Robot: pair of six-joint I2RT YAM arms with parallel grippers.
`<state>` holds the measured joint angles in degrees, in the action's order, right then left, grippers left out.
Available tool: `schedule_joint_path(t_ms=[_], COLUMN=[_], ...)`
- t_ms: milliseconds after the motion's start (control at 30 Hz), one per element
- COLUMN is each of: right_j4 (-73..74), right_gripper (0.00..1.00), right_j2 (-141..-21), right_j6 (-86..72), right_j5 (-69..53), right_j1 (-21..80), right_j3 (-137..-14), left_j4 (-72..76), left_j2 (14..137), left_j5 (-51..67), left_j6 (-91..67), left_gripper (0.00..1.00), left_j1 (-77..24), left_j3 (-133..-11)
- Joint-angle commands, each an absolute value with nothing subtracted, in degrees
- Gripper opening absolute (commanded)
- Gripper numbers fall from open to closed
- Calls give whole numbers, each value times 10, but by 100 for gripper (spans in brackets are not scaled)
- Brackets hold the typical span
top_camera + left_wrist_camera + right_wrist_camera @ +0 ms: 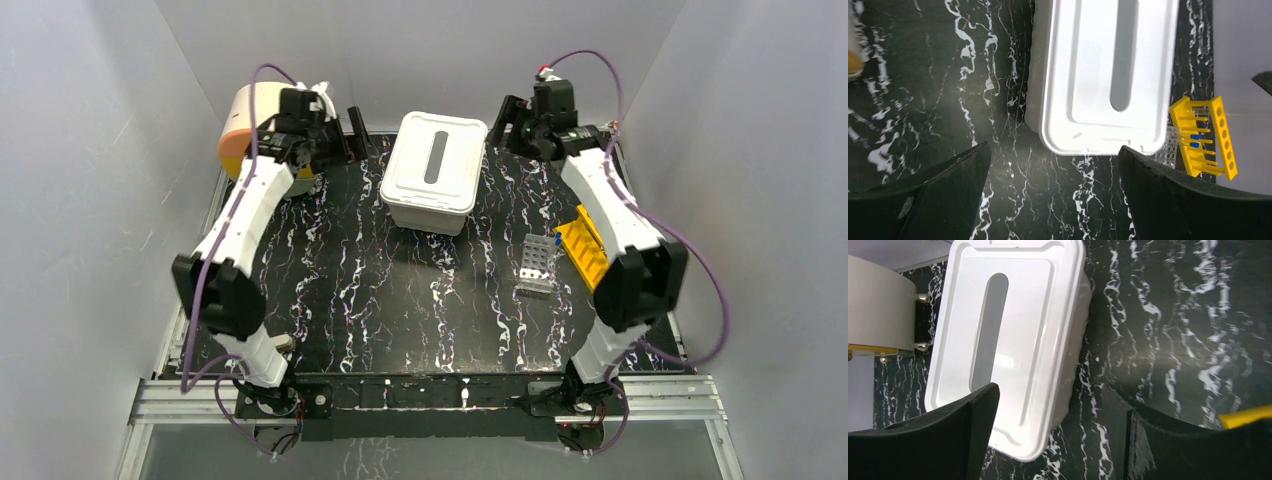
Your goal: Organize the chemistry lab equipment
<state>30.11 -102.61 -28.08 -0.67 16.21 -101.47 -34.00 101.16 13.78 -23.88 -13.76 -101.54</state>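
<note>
I see left fingers (948, 195), right fingers (948, 435) apart, empty. Risk: right elbow (640, 285), lowering, knocks yellow tube rack (583, 250), grey holed metal rack (537, 265) off tabletop (380, 300).

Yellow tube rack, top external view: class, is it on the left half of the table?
No, the yellow tube rack sits at the right edge of the table, beside the grey holed metal rack.

Top view bright, even light from above; soft shadow beside white box (433, 170). Wrist views: box lid blown out, hazy glare across tabletop (923, 100). Left tool fingers (943, 200) pure black, soft-edged, out of focus.
</note>
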Motion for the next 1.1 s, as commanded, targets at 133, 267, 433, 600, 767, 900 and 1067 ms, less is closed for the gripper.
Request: schedule_joint_path(t_ms=[133, 267, 433, 600, 767, 900, 1067], right_j4=[293, 317, 409, 481, 500, 521, 517], right_gripper=[88, 99, 99, 99, 99, 99, 99], right_j2=[-776, -682, -594, -522, -454, -445, -432], right_j6=[-226, -214, -205, -193, -191, -196, -203], right_j5=[98, 134, 186, 220, 230, 221, 215], right_j1=[164, 164, 164, 164, 164, 163, 164], right_j3=[-846, -795, -804, -806, -814, -830, -825], left_j4=[-389, -419, -475, -553, -589, -601, -601], left_j2=[784, 685, 579, 518, 482, 472, 462], left_j5=[44, -9, -50, -94, -103, -96, -96], left_j6=[-260, -261, -253, -244, -232, -231, -233], left_gripper=[98, 98, 98, 98, 98, 98, 98], left_j1=[-141, -142, -142, -142, -144, -144, -144], left_j3=[-896, -850, -839, -861, -895, -909, -907])
